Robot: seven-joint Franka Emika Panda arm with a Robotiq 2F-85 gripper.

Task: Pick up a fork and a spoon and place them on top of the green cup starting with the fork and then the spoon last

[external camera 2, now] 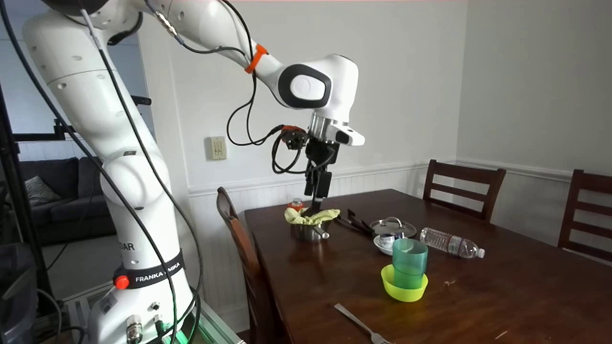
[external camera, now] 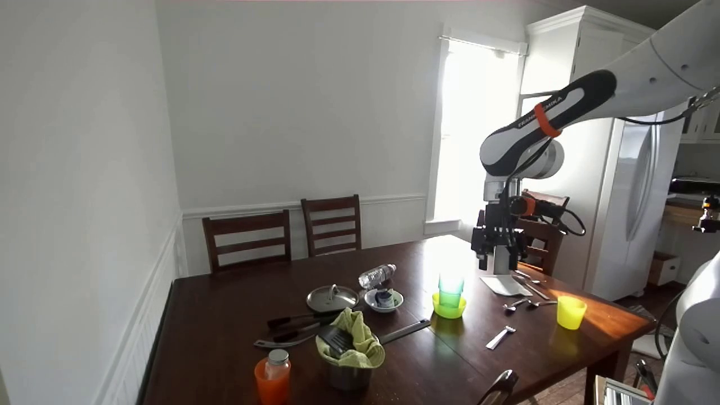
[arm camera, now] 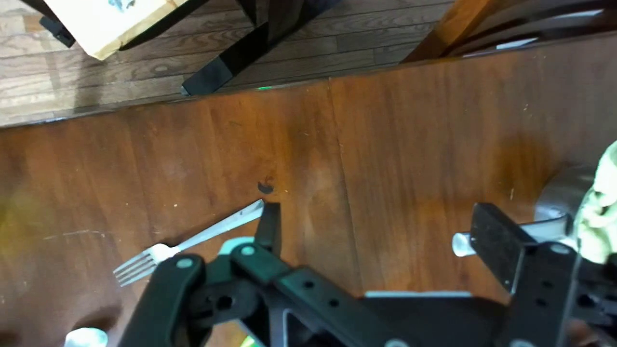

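Note:
My gripper (arm camera: 381,236) is open and empty, pointing down high above the dark table. It also shows in both exterior views (external camera: 498,263) (external camera 2: 314,203). The fork (arm camera: 193,243) lies flat on the table, left of the jaws in the wrist view, with its handle end beside one fingertip. It shows in both exterior views (external camera: 500,338) (external camera 2: 361,322). The translucent teal-green, straight-sided green cup (external camera 2: 409,263) stands upright inside a lime-green bowl (external camera 2: 405,292). Both also show in an exterior view (external camera: 450,289). Several spoons (external camera: 514,305) lie near a white napkin (external camera: 505,286).
A pot (external camera: 349,378) holding a green cloth (external camera: 357,340) and a black spatula stands with its handle sticking out. An orange cup (external camera: 273,385), lid (external camera: 332,299), bottle (external camera: 377,276), small white bowl (external camera: 384,301) and yellow cup (external camera: 571,312) stand or lie around. A chair (external camera 2: 241,248) stands at the table edge.

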